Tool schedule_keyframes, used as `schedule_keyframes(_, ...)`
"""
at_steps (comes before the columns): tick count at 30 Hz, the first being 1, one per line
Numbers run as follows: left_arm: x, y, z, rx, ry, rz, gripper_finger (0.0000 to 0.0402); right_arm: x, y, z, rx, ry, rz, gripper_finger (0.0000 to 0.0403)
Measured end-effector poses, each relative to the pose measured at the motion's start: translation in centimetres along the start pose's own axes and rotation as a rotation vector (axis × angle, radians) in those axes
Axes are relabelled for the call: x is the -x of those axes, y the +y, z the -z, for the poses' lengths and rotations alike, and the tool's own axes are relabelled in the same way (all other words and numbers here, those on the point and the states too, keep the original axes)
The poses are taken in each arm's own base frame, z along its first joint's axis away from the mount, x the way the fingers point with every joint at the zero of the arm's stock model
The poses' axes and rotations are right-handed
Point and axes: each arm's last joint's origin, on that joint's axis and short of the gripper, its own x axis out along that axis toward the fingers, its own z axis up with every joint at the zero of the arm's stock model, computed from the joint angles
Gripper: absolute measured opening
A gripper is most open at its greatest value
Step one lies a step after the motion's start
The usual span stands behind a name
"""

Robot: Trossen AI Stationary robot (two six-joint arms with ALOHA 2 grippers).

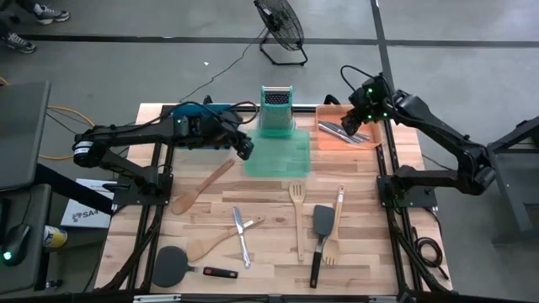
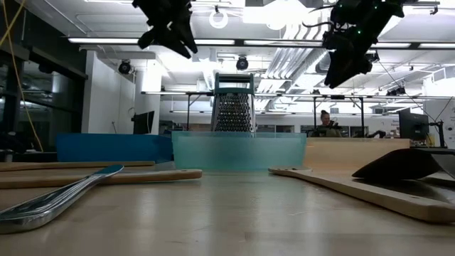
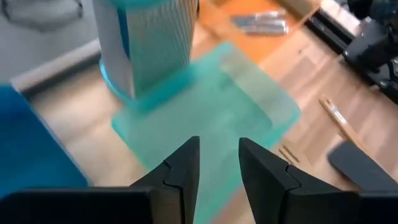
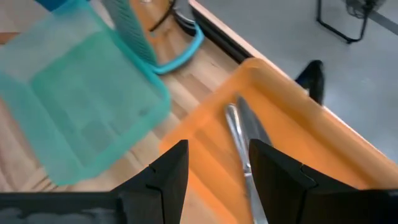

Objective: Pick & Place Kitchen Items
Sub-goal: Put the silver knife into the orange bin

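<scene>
Two silver utensils (image 1: 338, 130) lie together inside the orange tray (image 1: 368, 140) at the far right of the desk (image 1: 379, 244), and my right tool (image 1: 357, 123) hangs just above them with its fingers (image 4: 166, 174) apart and nothing between them. My left tool (image 1: 243, 149) is above the near left edge of the green tray (image 1: 278, 158), also released and holding nothing. The metal grater (image 1: 275, 109) stands upright at the far end of the green tray, and the blue tray (image 2: 114, 147) is to the left of it.

Other items lie loose on the near half of the desk: a wooden spoon (image 1: 202, 186) at the left, a silver knife (image 1: 242, 236) crossing a second wooden spoon (image 1: 215, 243), a black spatula with a red-tipped handle (image 1: 184, 267), a slotted wooden spatula (image 1: 299, 215), a black spatula (image 1: 321, 237) and one more wooden spatula (image 1: 335, 227) just beside it.
</scene>
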Motion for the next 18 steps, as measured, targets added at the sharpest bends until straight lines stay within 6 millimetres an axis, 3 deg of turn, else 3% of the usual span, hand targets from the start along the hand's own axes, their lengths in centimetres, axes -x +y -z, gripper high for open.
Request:
schedule_keyframes(10, 0.7, -0.4, 2.6, 0.105, 0.205, -0.03, 0.0111, -0.1, 2.7, 0.1, 0.002, 0.006, -0.068, 0.0161)
schedule_keyframes(18, 2.0, -2.4, 5.1, 0.205, 0.293, -0.031, 0.0111, -0.2, 4.4, 0.3, -0.047, 0.022, -0.088, 0.0161)
